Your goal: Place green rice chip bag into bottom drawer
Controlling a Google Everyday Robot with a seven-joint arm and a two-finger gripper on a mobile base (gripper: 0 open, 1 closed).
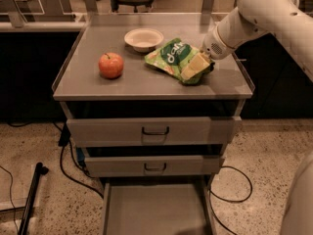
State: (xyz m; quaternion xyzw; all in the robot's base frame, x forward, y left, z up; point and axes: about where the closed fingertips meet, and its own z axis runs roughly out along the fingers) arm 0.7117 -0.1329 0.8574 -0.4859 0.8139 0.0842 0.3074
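Sitting on the grey surface point(88, 88), left to right: apple point(111, 65), bowl point(144, 38), bag point(172, 58) lying flat near the right edge. Touching the bag's right end: gripper point(199, 66), open or closed impossible to tell. Standing open below: bottom drawer point(154, 210).

We find the end effector point(205, 62) near the right edge of the bench point(127, 84), covering the right end of the green rice chip bag point(168, 58), so that end of the bag is hidden from us. The arm point(254, 11) behind it is cut off by the top and right picture edges. The bottom drawer point(154, 209) runs out past the lower edge, and we cannot see its front. The two upper drawers point(151, 130) hide their insides. The bag's smaller print is too small for us to read. A white robot body part point(299, 199) is cut off at the lower right corner.
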